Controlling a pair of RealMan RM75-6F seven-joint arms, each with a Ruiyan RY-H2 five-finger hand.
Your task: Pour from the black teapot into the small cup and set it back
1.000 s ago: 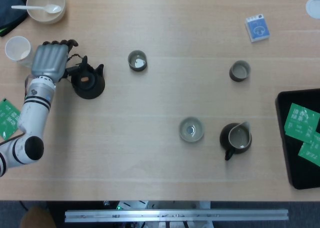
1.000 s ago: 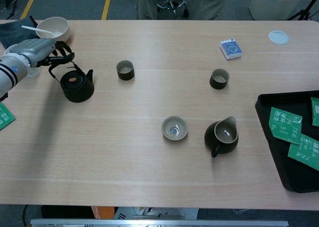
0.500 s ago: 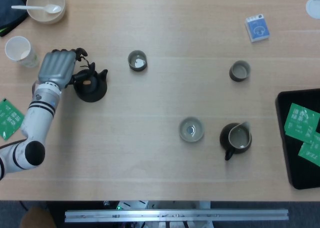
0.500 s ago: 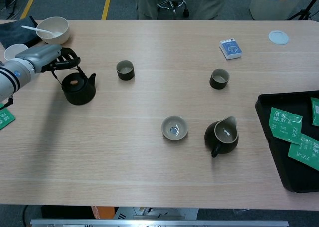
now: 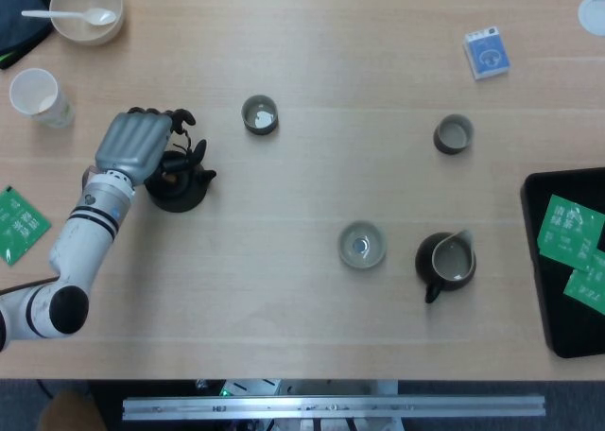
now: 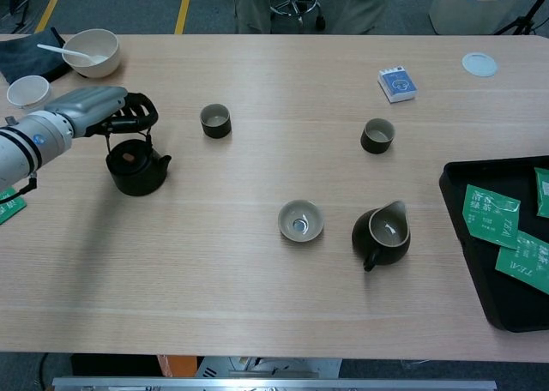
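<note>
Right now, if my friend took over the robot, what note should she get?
Left hand: fingers curled round the handle of the teapot, gripping it from above.
Right hand: not in view.
Teapot: at the table's left side, upright, spout pointing right. Whether it is lifted or resting, the pictures do not settle.
Cups: a dark one just right of the teapot, another dark one further right, and a pale shallow one in the middle beside the pitcher. The task does not say which is meant.
Done: teapot grasped.
Left: carry, pour, set the teapot back, let go.
</note>
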